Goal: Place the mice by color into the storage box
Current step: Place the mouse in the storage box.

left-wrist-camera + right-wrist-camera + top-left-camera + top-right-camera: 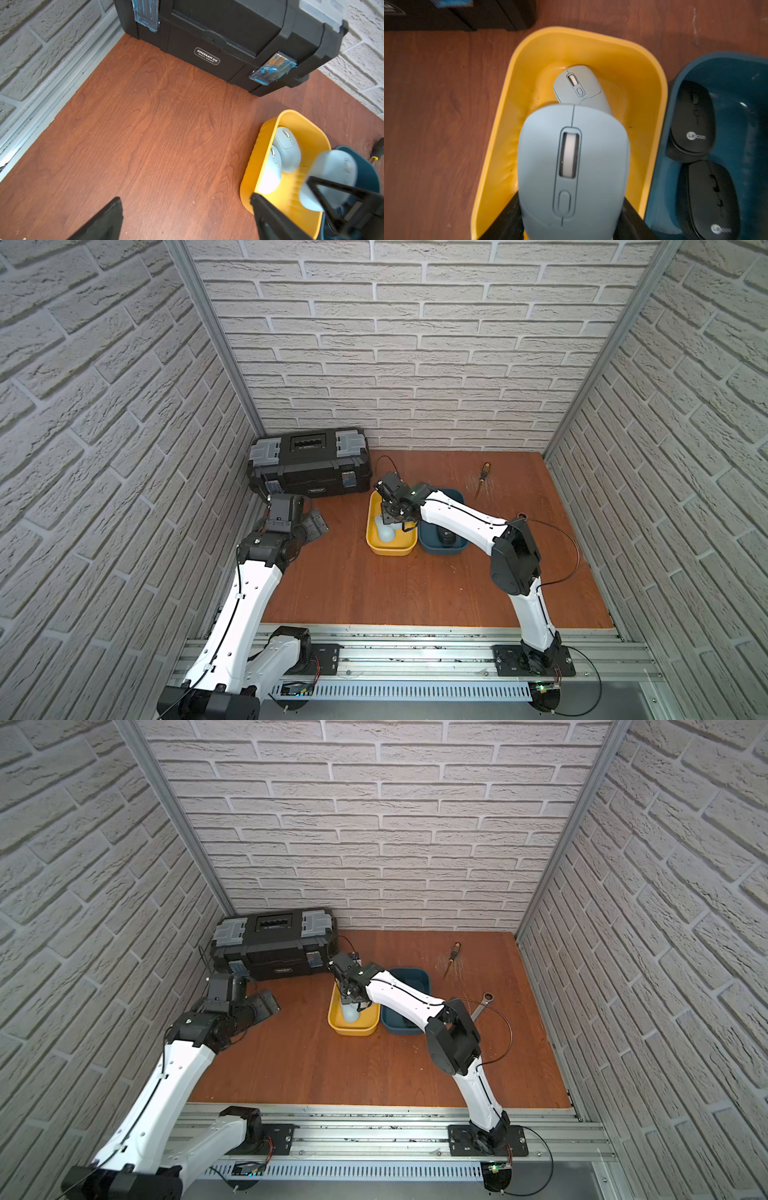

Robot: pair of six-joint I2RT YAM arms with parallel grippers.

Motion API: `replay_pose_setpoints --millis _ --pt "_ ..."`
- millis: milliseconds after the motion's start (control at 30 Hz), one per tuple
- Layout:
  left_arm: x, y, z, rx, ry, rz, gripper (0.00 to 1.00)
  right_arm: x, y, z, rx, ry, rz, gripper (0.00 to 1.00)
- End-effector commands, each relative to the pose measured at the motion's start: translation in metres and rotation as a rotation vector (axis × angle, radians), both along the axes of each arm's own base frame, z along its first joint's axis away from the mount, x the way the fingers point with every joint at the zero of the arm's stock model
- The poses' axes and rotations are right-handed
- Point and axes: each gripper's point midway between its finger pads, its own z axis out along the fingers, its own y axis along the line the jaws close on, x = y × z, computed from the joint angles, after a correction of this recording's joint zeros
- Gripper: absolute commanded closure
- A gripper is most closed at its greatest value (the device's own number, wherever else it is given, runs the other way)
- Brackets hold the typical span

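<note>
My right gripper (571, 209) is shut on a pale blue mouse (572, 166), held roughly level just above the yellow storage box (512, 104). Two more pale blue mice (287, 149) (270, 172) lie inside that box. The held one (330, 176) hangs over them. Beside it on the right stands a dark blue storage box (737, 62) with two black mice (691, 122) (708, 199) in it. In both top views the right gripper (390, 516) (351, 998) is over the yellow box (390, 551) (353, 1031). My left gripper (187, 218) (313, 524) is open above bare wood, left of the boxes.
A black toolbox (309, 466) stands shut in the back left corner. A screwdriver (482, 479) lies at the back right, and a wrench (482, 1002) lies right of the blue box (401, 1029). Brick-pattern walls enclose three sides.
</note>
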Motion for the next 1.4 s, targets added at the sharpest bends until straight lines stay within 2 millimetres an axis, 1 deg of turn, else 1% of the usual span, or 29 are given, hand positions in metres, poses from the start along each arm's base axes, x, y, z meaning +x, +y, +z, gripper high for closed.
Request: replay_pose_setpoints --millis 0,267,400,500,633,700,800,867,933,1067,1133,1233,1300,1367 --pt "0.012 0.002 0.016 -0.009 -0.055 0.021 0.02 0.011 0.003 0.013 0.035 -0.025 0.014 0.52" --pt "0.020 -0.001 0.011 -0.020 -0.048 0.022 0.02 0.010 -0.011 -0.020 -0.002 0.042 -0.024 0.51" --pt "0.022 -0.002 0.009 -0.024 -0.041 0.016 0.02 0.009 -0.014 -0.035 -0.013 0.069 -0.040 0.51" --pt "0.023 -0.003 0.007 -0.025 -0.036 0.012 0.02 0.009 -0.015 -0.043 -0.019 0.084 -0.045 0.50" --pt "0.022 -0.003 0.007 -0.026 -0.039 0.012 0.02 0.010 -0.017 -0.048 -0.029 0.097 -0.049 0.48" --pt "0.022 -0.003 0.007 -0.027 -0.038 0.012 0.02 0.010 -0.016 -0.047 -0.025 0.095 -0.047 0.44" --pt "0.022 -0.004 0.007 -0.032 -0.038 0.011 0.02 0.013 -0.015 -0.041 -0.019 0.082 -0.043 0.31" --pt "0.022 -0.004 0.008 -0.033 -0.039 0.010 0.02 0.014 -0.013 -0.035 -0.010 0.073 -0.040 0.26" --pt "0.022 -0.004 0.009 -0.033 -0.042 0.008 0.02 0.017 -0.011 -0.026 0.005 0.056 -0.035 0.24" --pt "0.022 -0.006 0.010 -0.036 -0.045 -0.001 0.02 0.024 -0.006 0.001 0.023 0.012 -0.001 0.23" --pt "0.023 -0.009 0.013 -0.044 -0.057 -0.026 0.02 0.025 -0.004 0.022 0.032 -0.010 0.017 0.22" --pt "0.025 -0.015 0.020 -0.050 -0.066 -0.069 0.02 0.027 -0.006 0.062 0.059 -0.086 0.034 0.22" --pt "0.026 -0.015 0.023 -0.047 -0.061 -0.071 0.02 0.028 -0.014 0.095 0.066 -0.167 0.038 0.22" --pt "0.029 -0.014 0.024 -0.042 -0.050 -0.065 0.02 0.028 -0.026 0.125 0.056 -0.251 0.025 0.21"
